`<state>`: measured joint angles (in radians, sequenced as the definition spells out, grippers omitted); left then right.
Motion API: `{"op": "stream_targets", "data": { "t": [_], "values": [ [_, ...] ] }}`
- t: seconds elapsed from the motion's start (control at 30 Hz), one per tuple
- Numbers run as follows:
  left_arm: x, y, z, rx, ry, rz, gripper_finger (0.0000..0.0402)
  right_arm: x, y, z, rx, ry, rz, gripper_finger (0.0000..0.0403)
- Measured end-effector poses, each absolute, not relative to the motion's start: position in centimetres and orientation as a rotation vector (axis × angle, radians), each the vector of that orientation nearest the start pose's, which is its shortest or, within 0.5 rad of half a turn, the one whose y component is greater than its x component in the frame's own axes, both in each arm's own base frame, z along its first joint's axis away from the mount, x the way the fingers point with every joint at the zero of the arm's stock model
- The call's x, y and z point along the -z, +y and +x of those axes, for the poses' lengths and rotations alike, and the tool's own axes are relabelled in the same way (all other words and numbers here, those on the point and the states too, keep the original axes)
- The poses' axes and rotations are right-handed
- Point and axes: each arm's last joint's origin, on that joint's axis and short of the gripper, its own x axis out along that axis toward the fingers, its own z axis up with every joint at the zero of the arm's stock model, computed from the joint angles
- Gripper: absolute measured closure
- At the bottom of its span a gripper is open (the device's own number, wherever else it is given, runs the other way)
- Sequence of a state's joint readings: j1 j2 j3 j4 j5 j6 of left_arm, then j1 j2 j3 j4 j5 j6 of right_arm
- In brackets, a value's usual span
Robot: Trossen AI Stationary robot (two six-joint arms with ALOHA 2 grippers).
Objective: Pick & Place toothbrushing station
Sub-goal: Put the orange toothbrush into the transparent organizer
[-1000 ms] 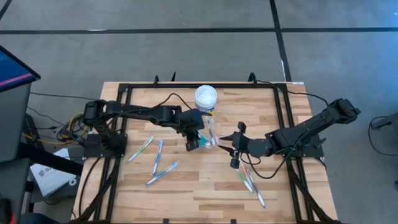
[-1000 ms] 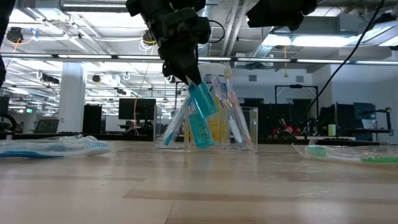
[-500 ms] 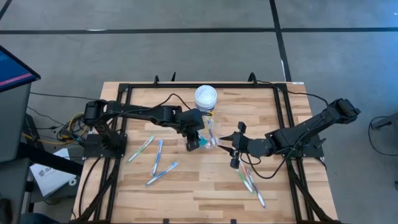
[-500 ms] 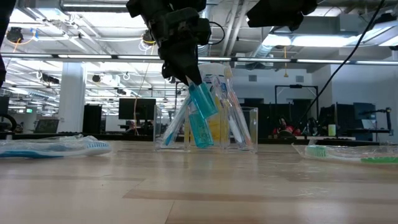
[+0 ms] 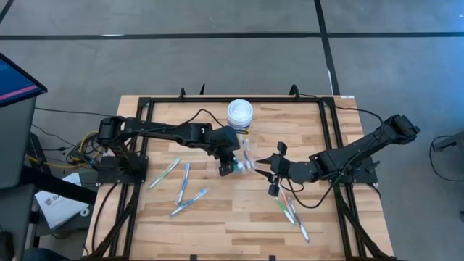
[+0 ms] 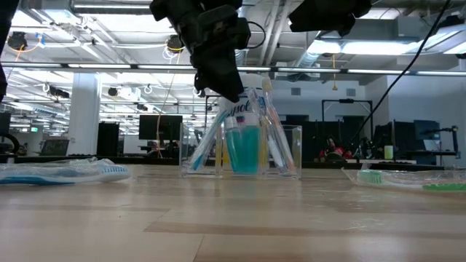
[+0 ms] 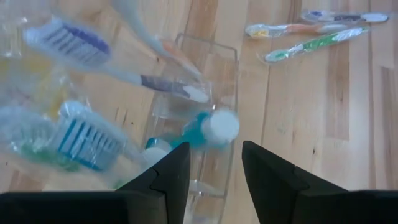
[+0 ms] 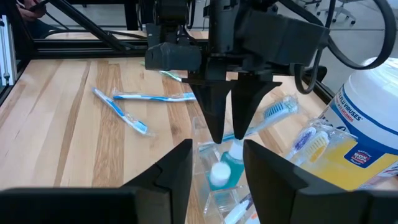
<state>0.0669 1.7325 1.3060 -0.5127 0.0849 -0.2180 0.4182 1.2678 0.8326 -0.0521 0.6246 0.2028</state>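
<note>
A small clear cup [image 5: 246, 165] stands mid-table with several toothbrushes [image 6: 269, 124] leaning inside it. A teal tube [image 6: 244, 149] stands in the cup with its white cap [image 7: 219, 127] up. My left gripper [image 7: 214, 152] hangs open just above the cup, fingers pointing steeply down over the tube [image 8: 230, 163], nothing between them. It also shows in the high view [image 5: 232, 161] and the low view [image 6: 234, 93]. My right gripper [image 5: 275, 171] hovers open to the cup's right, higher than the cup [image 8: 208, 155] and aimed at it.
A white-lidded jar [image 5: 240, 114] with a yellow label stands just behind the cup. Loose toothbrushes lie on the wood to the left [image 5: 185, 183] and near right [image 5: 291, 212]. A black frame [image 5: 145, 109] rims the table.
My left gripper has opened and let go of the teal tube. The tube, held tilted by its upper end before, has dropped and now stands upright inside the cup. Neither arm has shifted.
</note>
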Motion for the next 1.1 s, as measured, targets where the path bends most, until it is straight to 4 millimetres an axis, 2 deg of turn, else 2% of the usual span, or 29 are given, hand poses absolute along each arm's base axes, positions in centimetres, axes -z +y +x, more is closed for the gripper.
{"op": "stream_targets", "data": {
  "t": [0.4, 0.53, 0.77, 0.93, 1.1],
  "values": [
    [-24.2, 2.2, 36.7, -0.084, 0.916, -0.272, 0.0259, -26.4, 9.4, 25.3, 0.244, 0.400, -0.044, 0.0271],
    [-25.4, 1.8, 36.3, -0.070, 0.878, -0.265, 0.0259, -26.3, 9.4, 25.3, 0.238, 0.404, -0.037, 0.0269],
    [-27.8, 0.4, 35.0, -0.039, 0.815, -0.238, 0.0259, -25.9, 9.3, 25.1, 0.244, 0.446, 0.021, 0.0273],
    [-28.2, -0.7, 33.7, -0.026, 0.809, -0.217, 0.0259, -25.1, 9.1, 24.6, 0.291, 0.517, 0.104, 0.0277],
    [-27.9, -1.3, 31.6, -0.010, 0.804, -0.207, 0.0259, -24.1, 8.9, 23.8, 0.342, 0.615, 0.188, 0.0280]
  ]
}}
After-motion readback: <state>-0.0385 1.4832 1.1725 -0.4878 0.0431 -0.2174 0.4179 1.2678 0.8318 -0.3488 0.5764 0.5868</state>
